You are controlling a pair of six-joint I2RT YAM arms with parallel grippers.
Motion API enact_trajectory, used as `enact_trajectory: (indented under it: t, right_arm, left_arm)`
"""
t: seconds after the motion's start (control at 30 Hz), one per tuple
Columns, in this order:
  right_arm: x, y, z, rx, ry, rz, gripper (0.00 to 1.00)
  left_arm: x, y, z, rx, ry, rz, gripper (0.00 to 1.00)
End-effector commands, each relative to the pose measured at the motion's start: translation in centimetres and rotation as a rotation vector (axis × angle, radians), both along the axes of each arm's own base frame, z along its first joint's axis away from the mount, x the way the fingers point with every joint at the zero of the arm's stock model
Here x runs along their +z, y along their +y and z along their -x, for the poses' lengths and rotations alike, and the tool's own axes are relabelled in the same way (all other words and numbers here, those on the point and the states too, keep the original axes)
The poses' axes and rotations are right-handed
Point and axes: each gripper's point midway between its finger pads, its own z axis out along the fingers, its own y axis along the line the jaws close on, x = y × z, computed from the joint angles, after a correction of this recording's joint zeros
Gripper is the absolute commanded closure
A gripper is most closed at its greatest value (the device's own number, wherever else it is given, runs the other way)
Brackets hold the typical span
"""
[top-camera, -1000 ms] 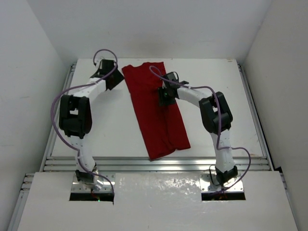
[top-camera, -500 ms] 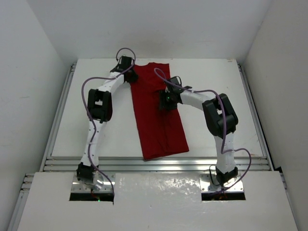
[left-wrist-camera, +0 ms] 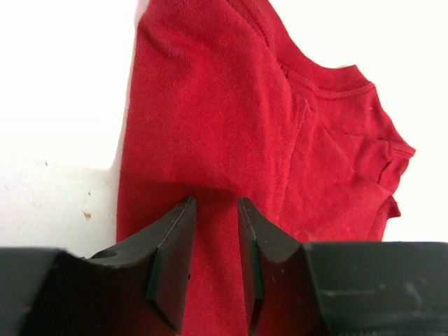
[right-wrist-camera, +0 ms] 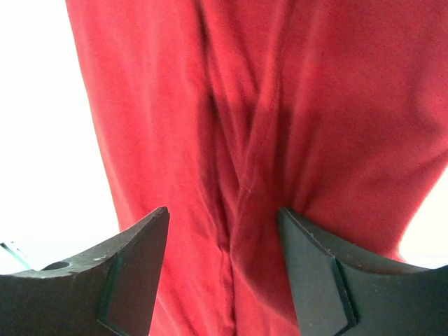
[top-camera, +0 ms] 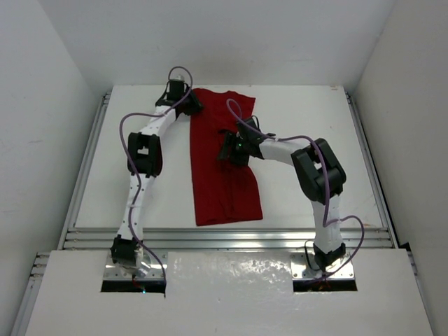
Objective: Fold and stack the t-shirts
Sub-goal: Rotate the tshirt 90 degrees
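T-shirt: dark red, lying as a long strip on the table, collar end far, hem near.
Right gripper: over the t-shirt's creased middle, fingers spread wide, grasping nothing.
Left gripper: at the t-shirt's far left corner, fingers nearly together; a pinch on cloth cannot be told.
Next fold: likely across the strip, with the left gripper nearest the collar end.
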Motion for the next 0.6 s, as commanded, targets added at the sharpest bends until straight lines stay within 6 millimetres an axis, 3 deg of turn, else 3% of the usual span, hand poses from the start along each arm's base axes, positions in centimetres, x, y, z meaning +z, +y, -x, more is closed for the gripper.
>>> enact_trajectory:
  t: [0.0,0.1,0.13,0.17,0.2,0.23,0.27,0.3,0.33,0.4,0.43,0.47,0.5,0.53,0.57]
  right_arm:
    - [2.2,-0.7,-0.4,-0.037,-0.016,0.056,0.33]
    - [2.1,-3.9,-2.8,-0.043,0.009,0.119,0.32]
    - [1.7,-4.9,-3.0,-0.029,0.021,0.145,0.32]
    - [0.8,-5.7,-3.4,-0.031,0.041,0.174,0.32]
    - [2.0,-6.0,-5.2,-0.032,0.004,0.184,0.32]
    - [1.5,-6.8,-4.8,0.006,0.038,0.219,0.32]
    - [1.9,-6.5,-6.1,0.014,0.032,0.211,0.30]
    - [2.0,-6.9,-6.5,0.027,0.030,0.207,0.29]
    - [2.4,-6.6,-6.6,0.048,0.026,0.175,0.28]
    - [3.2,-7.0,-8.4,0.033,-0.008,0.172,0.25]
    - [3.1,-7.3,-8.8,0.054,-0.006,0.179,0.25]
    - [5.5,-6.5,-11.3,0.062,-0.075,0.151,0.26]
    - [2.9,-6.6,-12.2,0.097,-0.057,0.161,0.34]
    - [2.0,-6.7,-12.7,0.103,-0.041,0.166,0.40]
    - [4.0,-6.0,-15.0,0.104,-0.112,0.144,0.45]
  left_arm:
    - [-2.1,1.5,-0.4,-0.012,0.003,0.021,0.70]
    - [-1.3,1.3,-0.6,-0.020,-0.010,0.054,0.70]
    - [0.1,1.2,-0.6,-0.032,-0.029,0.061,0.70]
    - [-0.2,1.0,0.0,-0.044,-0.013,0.064,0.68]
    - [0.5,0.7,0.3,-0.052,-0.021,0.063,0.63]
    - [4.5,0.7,0.4,-0.055,-0.074,0.056,0.61]
    - [3.6,0.9,1.9,-0.042,-0.029,0.046,0.58]
    - [4.5,1.6,2.3,0.002,-0.032,0.022,0.48]
    - [7.1,1.9,3.9,0.027,-0.039,0.011,0.35]
    - [8.6,3.6,5.8,0.132,-0.014,-0.041,0.11]
    - [9.7,4.0,8.3,0.155,0.003,-0.045,0.07]
    - [10.1,3.9,9.9,0.171,0.022,-0.048,0.06]
    - [13.3,4.8,11.8,0.224,-0.015,-0.065,0.06]
    - [9.4,4.8,15.4,0.235,0.084,-0.086,0.06]
    - [9.5,3.7,17.4,0.217,0.081,-0.094,0.06]
